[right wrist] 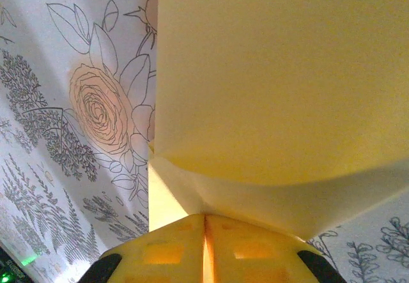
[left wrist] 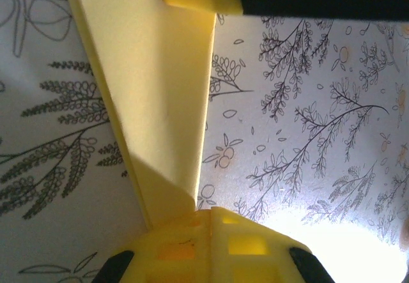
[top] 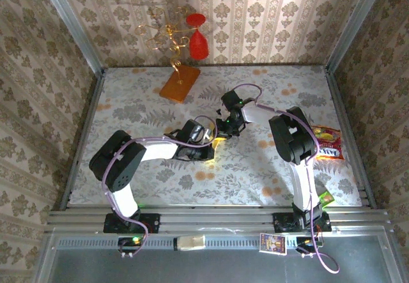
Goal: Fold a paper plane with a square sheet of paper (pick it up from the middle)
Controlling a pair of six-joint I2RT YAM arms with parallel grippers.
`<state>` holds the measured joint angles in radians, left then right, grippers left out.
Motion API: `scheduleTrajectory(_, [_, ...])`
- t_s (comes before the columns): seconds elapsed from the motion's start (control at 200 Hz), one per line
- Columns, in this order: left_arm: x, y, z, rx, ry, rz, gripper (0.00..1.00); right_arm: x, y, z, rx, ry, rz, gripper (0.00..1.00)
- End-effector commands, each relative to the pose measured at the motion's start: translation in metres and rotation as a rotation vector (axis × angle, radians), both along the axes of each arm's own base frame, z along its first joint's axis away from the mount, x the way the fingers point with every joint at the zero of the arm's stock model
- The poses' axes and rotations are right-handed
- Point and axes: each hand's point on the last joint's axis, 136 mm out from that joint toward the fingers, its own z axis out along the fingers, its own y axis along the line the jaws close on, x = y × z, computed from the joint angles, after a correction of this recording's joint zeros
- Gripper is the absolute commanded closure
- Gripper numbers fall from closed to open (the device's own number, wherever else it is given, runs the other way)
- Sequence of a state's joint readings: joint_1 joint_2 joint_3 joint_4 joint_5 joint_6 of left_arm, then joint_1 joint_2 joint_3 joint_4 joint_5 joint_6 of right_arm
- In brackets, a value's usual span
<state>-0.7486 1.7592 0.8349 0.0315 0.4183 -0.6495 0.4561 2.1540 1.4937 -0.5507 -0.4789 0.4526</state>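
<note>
The left gripper (left wrist: 209, 222) sits at the bottom centre of its view, jaws shut against the paper (left wrist: 160, 104); the creased yellow sheet runs up from them toward the upper left. The right gripper (right wrist: 204, 222), at the bottom centre of its own view, has its jaws slightly open on a fold of the same paper, which spreads to the upper right. From above, both arms meet mid-table (top: 255, 174), a yellow sliver between them.

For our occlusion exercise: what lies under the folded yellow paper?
The floral table cover shows around the folded paper; the patch directly beneath it is covered and cannot be seen.
</note>
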Motion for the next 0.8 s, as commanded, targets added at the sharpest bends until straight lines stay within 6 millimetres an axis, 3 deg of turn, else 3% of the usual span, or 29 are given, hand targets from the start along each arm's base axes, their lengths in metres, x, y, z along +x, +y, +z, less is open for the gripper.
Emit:
scheduleTrajectory(0.0, [-0.042, 0.022, -0.020, 0.098, 0.127, -0.054, 0.95, -0.007, -0.022, -0.038, -0.132, 0.065, -0.038, 0.86])
scheduleTrajectory(0.62, [-0.060, 0.040, -0.027, 0.154, 0.148, -0.041, 0.97, -0.008, -0.022, -0.039, -0.134, 0.071, -0.037, 0.86])
scheduleTrajectory(0.695, [-0.056, 0.038, -0.018, 0.135, 0.123, -0.028, 0.97, -0.009, -0.021, -0.035, -0.124, 0.071, -0.037, 0.86])
scheduleTrajectory(0.795, [-0.042, 0.036, 0.008, 0.102, 0.038, 0.004, 0.99, -0.014, -0.017, -0.026, -0.099, 0.072, -0.037, 0.86])
